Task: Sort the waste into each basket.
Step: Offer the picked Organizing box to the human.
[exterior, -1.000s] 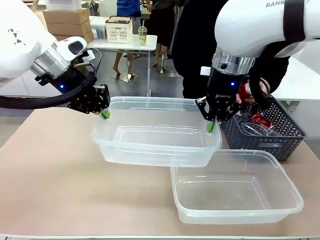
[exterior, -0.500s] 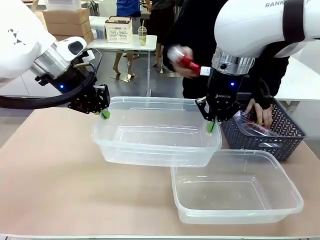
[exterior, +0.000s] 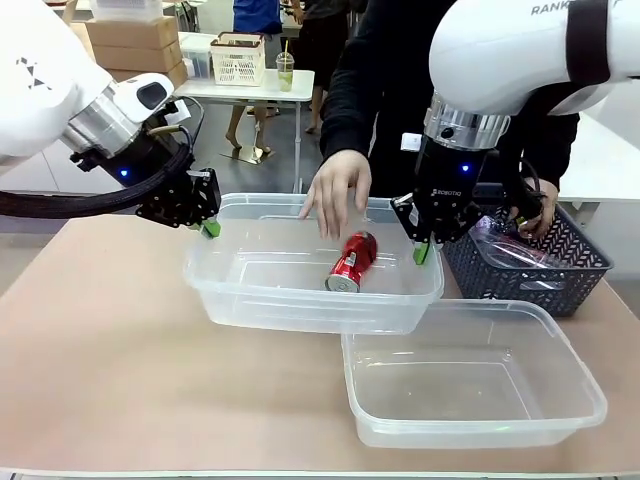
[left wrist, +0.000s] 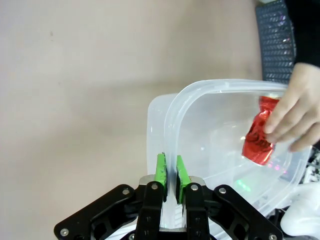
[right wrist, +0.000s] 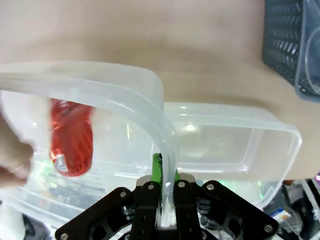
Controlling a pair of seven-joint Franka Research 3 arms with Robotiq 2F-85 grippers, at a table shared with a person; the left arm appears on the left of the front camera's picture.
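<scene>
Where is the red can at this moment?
In the front view the red can is inside the upper clear tub, right of its middle, just below the person's hand and left of the right gripper.

This is a robotics lab in an open hall. A white left arm [exterior: 40, 70] and a right arm [exterior: 510, 50] reach over a beige table [exterior: 100, 380], and a person [exterior: 390, 70] stands at its far side. Beyond the table a grey floor [exterior: 270, 170] runs to a white side table [exterior: 262, 88], which carries a lattice basket [exterior: 238, 60] and a drink cup [exterior: 286, 70]. Cardboard boxes [exterior: 135, 40] are stacked beyond the table's far left corner. More people [exterior: 258, 15] stand farther off.
</scene>
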